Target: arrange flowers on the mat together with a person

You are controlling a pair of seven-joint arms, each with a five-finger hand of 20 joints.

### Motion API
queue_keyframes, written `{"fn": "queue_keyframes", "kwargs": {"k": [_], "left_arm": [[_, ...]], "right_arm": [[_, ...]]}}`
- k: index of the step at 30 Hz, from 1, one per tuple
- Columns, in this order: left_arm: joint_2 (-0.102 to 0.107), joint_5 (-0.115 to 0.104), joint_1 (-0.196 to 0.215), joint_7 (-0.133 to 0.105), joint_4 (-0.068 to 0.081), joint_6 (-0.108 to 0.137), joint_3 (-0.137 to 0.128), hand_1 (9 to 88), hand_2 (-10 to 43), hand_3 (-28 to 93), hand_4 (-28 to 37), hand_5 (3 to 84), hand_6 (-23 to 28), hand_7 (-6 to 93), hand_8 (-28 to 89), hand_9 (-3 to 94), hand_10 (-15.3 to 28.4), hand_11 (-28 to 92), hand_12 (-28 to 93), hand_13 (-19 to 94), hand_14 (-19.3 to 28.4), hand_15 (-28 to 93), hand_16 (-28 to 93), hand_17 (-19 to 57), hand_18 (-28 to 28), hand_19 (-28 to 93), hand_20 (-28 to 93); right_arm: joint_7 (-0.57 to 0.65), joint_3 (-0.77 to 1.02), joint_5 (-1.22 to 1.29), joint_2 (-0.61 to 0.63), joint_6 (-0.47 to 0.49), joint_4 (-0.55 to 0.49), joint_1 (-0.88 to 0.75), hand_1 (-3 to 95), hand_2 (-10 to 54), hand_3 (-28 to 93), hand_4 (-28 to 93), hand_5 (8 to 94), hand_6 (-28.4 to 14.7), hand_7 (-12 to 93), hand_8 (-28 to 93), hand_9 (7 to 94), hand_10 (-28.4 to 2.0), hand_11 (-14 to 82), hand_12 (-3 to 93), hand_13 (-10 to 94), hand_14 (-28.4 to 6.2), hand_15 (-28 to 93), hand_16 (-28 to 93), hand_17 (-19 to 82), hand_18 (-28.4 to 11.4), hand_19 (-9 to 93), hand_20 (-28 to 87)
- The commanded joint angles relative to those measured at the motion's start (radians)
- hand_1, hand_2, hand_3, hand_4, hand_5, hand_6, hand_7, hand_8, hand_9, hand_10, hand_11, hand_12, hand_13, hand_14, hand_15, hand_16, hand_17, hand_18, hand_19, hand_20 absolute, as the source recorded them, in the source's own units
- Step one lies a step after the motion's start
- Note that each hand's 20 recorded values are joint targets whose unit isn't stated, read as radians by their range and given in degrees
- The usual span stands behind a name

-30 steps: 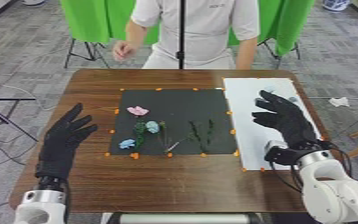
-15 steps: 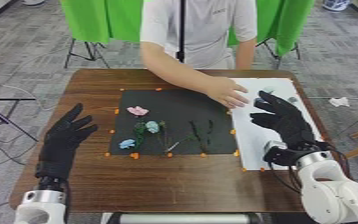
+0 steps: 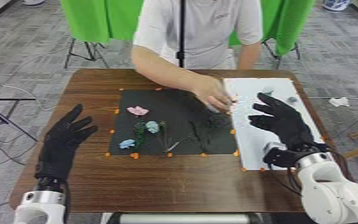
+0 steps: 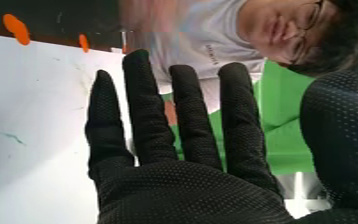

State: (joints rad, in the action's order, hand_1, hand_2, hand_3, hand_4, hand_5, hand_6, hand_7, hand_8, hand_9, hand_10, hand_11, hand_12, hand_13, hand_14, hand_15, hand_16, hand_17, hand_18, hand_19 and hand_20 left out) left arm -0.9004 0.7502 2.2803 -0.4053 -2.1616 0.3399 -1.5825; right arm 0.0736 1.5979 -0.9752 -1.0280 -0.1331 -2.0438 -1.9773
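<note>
1. A brown wooden table (image 3: 158, 185) held a black mat (image 3: 171, 102) beside a white sheet (image 3: 252, 137).
2. The robot's left hand (image 3: 62, 136) and right hand (image 3: 286, 120) hung empty, fingers apart.
3. A person's hand (image 3: 213, 95) was where mat and sheet met (I couldn't tell its grip), probably arranging a flower; next, the robot needed to let it clear.
4. On the mat's left lay a pink flower (image 3: 137, 110) and two blue flowers (image 3: 152, 126).

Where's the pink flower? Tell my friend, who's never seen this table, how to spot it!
On the brown table, find the black mat. Look toward its far left corner, seen from the robot's side. The pink flower there differs by colour: the two neighbouring flowers, nearer the robot, are bluish.
</note>
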Motion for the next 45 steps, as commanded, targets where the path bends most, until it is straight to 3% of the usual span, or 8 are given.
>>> {"fn": "queue_keyframes", "kwargs": {"k": [1, 14, 28, 38, 42, 45], "left_arm": [[-0.017, 0.006, 0.022, 0.022, -0.005, -0.013, -0.007, 22.6, 1.7, 79, -28.3, 35.9, 3.6, 10.6, -9, 36.2, 16.6, 22, 10, 27, 25.5, 46, -6, -8.1, 25.9, 49, 21], [-0.021, 0.013, 0.02, 0.034, -0.007, -0.017, -0.01, 22.8, 1.8, 79, -28.3, 35.9, 3.7, 10.8, -9, 36.2, 16.7, 23, 10, 27, 25.5, 47, -6, -8.1, 25.9, 49, 21], [-0.007, 0.0, 0.01, 0.009, -0.002, -0.002, 0.006, 23.0, 1.9, 79, -28.3, 35.9, 3.7, 10.8, -9, 36.2, 16.7, 23, 10, 27, 25.4, 47, -6, -8.1, 26.0, 49, 21], [0.003, -0.01, 0.011, -0.007, -0.003, 0.009, 0.014, 23.0, 2.0, 79, -28.2, 35.8, 3.7, 10.8, -9, 36.2, 16.7, 23, 10, 27, 25.5, 47, -6, -8.1, 26.1, 49, 21], [0.006, -0.011, 0.008, -0.008, -0.003, 0.012, 0.015, 23.1, 2.0, 79, -28.2, 35.7, 3.7, 10.8, -9, 36.2, 16.8, 23, 10, 27, 25.5, 47, -6, -8.1, 26.1, 49, 21], [0.01, -0.015, 0.004, -0.014, -0.003, 0.016, 0.02, 23.1, 2.0, 79, -28.2, 35.8, 3.7, 10.8, -9, 36.2, 16.8, 23, 10, 27, 25.5, 47, -6, -8.1, 26.1, 49, 21]], "right_arm": [[0.003, 0.004, 0.009, -0.011, 0.007, -0.005, -0.022, 20.1, 4.0, 81, -28, 45.3, 4.1, 15, -13, 45.6, -12.2, 7.6, 14.6, 40, -17.2, 29, 16, 10, -24.2, 51, 19], [0.013, -0.011, -0.006, -0.015, 0.015, -0.004, -0.013, 20.3, 3.9, 81, -28, 45.5, 4.1, 15, -13, 45.9, -12.1, 7.7, 14.6, 40, -17.2, 30, 16, 10, -24.1, 51, 19], [0.009, -0.005, -0.024, 0.001, 0.028, 0.006, 0.024, 20.6, 3.8, 81, -28, 45.9, 4.2, 16, -13, 46.1, -12.1, 7.9, 14.5, 41, -17.2, 32, 16, 10, -24.2, 52, 20], [0.08, 0.06, -0.172, 0.184, -0.071, 0.076, 0.159, 23.6, 0.9, 81, -27, 47.1, 4.1, 16, -13, 46.8, -13.1, 8.9, 15.0, 44, -16.3, 36, 16, 13, -26.5, 56, 22], [0.183, -0.022, -0.272, 0.282, -0.178, 0.148, 0.285, 27.4, -0.5, 81, -26, 47.4, 4.2, 17, -13, 47.1, -13.1, 9.6, 15.0, 46, -15.9, 39, 15, 15, -25.8, 57, 22], [0.228, -0.078, -0.362, 0.328, -0.184, 0.216, 0.367, 29.5, -1.4, 82, -26, 47.6, 4.1, 17, -13, 47.1, -12.8, 10.2, 15.0, 47, -15.3, 40, 15, 16, -25.5, 58, 22]]}}
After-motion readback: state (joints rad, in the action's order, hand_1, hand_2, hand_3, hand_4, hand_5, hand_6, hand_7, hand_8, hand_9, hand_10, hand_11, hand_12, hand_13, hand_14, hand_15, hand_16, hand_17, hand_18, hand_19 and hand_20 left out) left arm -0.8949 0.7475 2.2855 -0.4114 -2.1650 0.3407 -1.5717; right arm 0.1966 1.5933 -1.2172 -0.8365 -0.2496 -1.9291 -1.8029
